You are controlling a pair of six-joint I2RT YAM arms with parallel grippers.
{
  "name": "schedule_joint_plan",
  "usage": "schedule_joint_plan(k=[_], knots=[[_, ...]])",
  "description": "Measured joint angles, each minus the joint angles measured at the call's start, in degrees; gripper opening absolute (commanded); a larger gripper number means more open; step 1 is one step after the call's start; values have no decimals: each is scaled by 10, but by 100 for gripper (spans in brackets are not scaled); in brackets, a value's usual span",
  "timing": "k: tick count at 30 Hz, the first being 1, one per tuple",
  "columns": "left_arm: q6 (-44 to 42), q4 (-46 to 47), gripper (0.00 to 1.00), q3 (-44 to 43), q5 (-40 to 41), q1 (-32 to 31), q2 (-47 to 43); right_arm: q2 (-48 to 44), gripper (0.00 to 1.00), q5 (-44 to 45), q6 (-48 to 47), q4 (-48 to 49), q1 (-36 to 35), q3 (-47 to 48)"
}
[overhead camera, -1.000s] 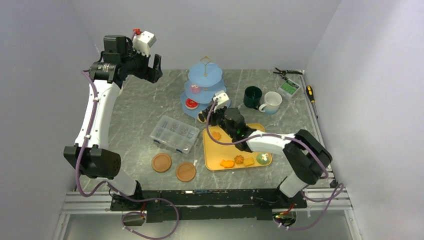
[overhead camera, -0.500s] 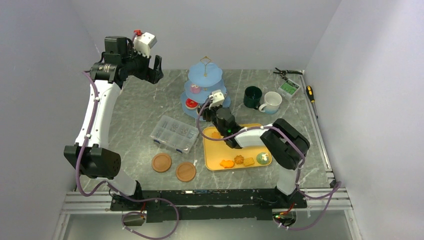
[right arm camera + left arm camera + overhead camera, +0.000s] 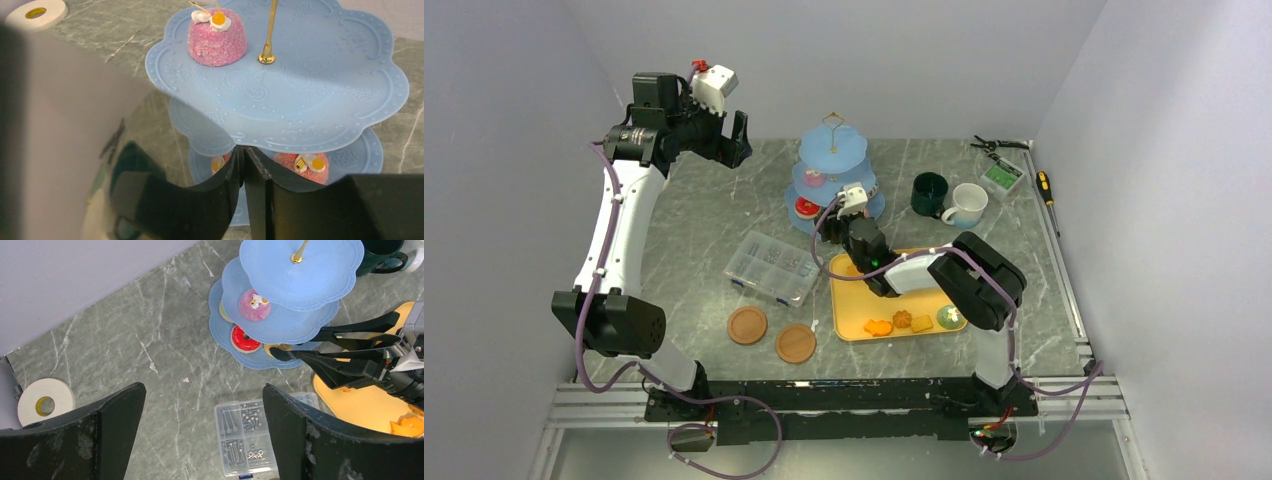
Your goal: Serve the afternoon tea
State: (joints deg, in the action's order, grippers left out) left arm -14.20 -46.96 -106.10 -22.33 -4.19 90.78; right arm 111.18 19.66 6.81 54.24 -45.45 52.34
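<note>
**Overhead and both wrist views.** Your right gripper (image 3: 298,346) reaches from above the yellow rectangular tray (image 3: 856,305) into the light-blue three-tier stand (image 3: 845,156) with its gold loop. The stand is at the far middle of the grey marble-patterned table (image 3: 704,215).

The gripper's black fingers (image 3: 325,362) pass under the rim of the middle tier and over the lowest one. They are partly parted. A yellow biscuit (image 3: 279,346) lies on the lowest tier at the tip of the nearer finger. You cannot tell from any view whether a pad touches it.

On the middle tier sits a pink sugared cake (image 3: 254,305). On the lowest tier, left of the biscuit, lies a red ring doughnut (image 3: 243,338).

Orange biscuits (image 3: 879,327) and a green-iced cake (image 3: 949,317) lie along the near edge of the tray.

A dark-green mug (image 3: 929,193) and a white mug (image 3: 969,205) stand side by side, right of the stand.

Your left gripper (image 3: 202,395) hangs high over the far left of the table, its jaws spread wide and holding nothing.

A clear plastic compartment box (image 3: 772,267) lies left of the tray.
</note>
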Motion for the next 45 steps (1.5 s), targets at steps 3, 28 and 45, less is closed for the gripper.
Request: schedule_joint_plan(k=[3, 28, 45], knots=[[0, 3, 93, 1, -5, 0, -1, 2, 62, 0, 1, 1, 0, 1], [3, 8, 93, 1, -30, 1, -5, -509, 61, 131, 79, -275, -22, -262], [3, 7, 93, -11, -48, 2, -5, -699, 57, 287, 285, -747, -23, -251]])
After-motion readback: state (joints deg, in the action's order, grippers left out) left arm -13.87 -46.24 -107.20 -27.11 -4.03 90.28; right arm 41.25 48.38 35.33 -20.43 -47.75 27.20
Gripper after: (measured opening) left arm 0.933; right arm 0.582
